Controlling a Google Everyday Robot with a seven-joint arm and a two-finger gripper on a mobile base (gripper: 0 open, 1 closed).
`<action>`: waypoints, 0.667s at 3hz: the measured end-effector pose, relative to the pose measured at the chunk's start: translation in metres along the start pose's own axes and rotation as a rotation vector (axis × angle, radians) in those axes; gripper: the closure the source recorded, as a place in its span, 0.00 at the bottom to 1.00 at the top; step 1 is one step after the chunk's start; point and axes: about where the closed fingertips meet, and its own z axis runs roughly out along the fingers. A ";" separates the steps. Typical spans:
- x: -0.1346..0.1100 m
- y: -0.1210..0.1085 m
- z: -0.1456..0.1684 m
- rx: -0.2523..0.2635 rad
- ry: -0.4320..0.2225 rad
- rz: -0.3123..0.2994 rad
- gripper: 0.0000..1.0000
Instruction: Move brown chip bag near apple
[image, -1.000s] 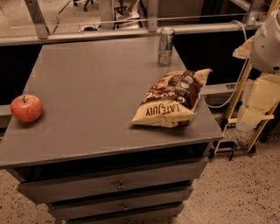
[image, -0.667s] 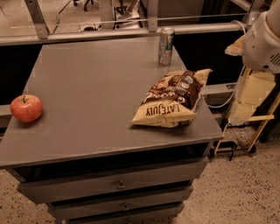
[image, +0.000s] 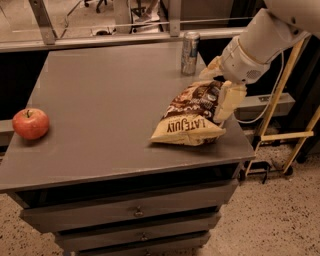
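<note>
On the right end of the table (image: 100, 85), the brown chip bag (image: 186, 119) lies flat, tan printed end toward the front edge, dark end toward the back. The gripper (image: 226, 100) is down at the bag's right edge, at or just above the crinkled dark part. It's still spread but closing; I can't tell whether it has any foil. My read: grasp step, with no progress yet toward the apple (image: 31, 123), which sits well apart near the left edge. I'd pinch a fold of the dark end rather than press on the flat, then lift clear before traversing left, because foil slips and dragging crumples it. Keep the arm off the silver can (image: 190, 53) just behind the bag. Set down beside the apple without touching it, since it looks likely to roll.
</note>
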 end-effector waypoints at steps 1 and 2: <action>-0.002 -0.010 0.025 -0.021 -0.057 -0.017 0.49; -0.004 -0.013 0.038 -0.033 -0.083 -0.021 0.72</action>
